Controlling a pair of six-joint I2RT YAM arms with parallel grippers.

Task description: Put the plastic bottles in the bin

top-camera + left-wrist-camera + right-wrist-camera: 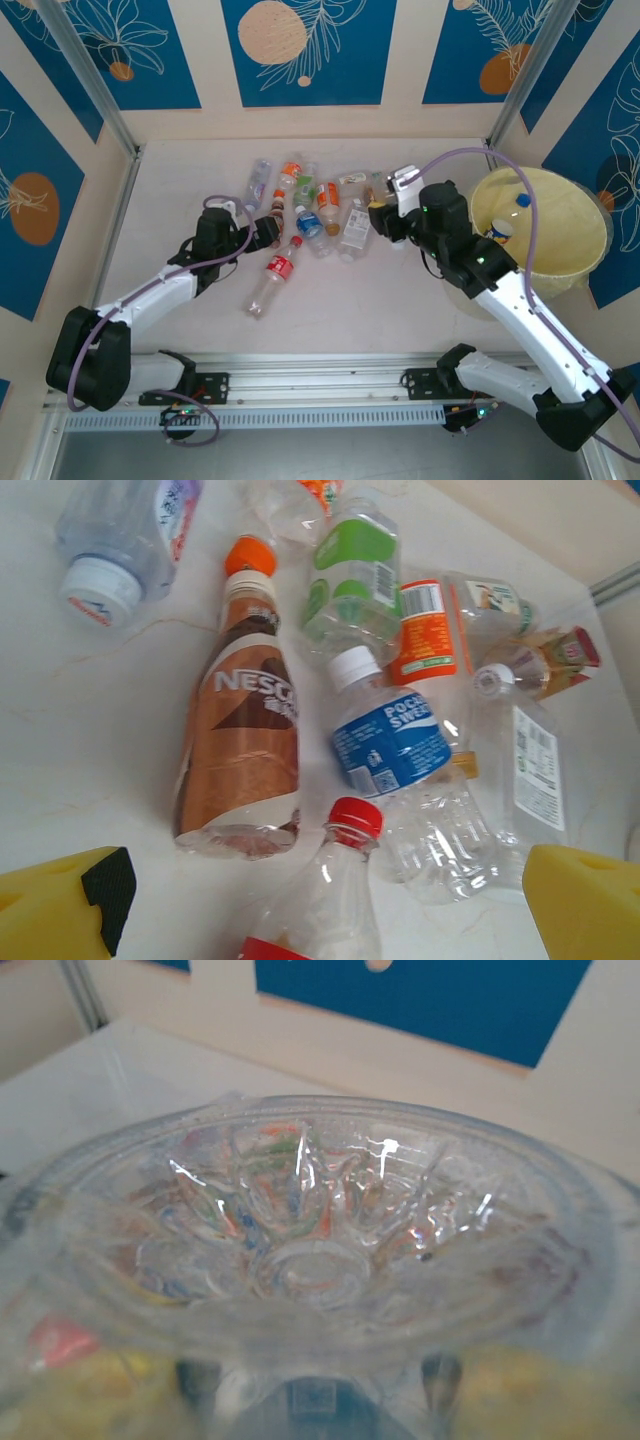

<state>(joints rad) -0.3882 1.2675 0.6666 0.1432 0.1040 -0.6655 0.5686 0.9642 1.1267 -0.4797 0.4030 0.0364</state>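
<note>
Mostly the plastic bottles lie in a loose huddle at the middle of the table. At least two are already inside the pale yellow bin at the right.

The right pincer sits at the right edge of that huddle, short of the bin. It appears closed on a clear bottle, whose moulded base fills the right wrist view. That grip is the first worry. The plastic is thin and slick, so it could buckle or squirt out of the jaws on the way across. Carried low, it could also strike the bin's rim and fall outside. The purple cable arching over the bin is another thing to snag.

The left pincer is wide open and empty, low over the left side of the huddle. A red-capped bottle lies between its fingers. The brown Nescafé bottle and a blue-labelled bottle lie just beside that neck, with the blue-labelled one touching or overlapping it.

Closing here could pinch two bottles at once or shove a neighbour away. A round body nudged off-centre is likely to roll out of reach. The two arms work the same small patch, so a reach further into the heap risks a knock between them.
</note>
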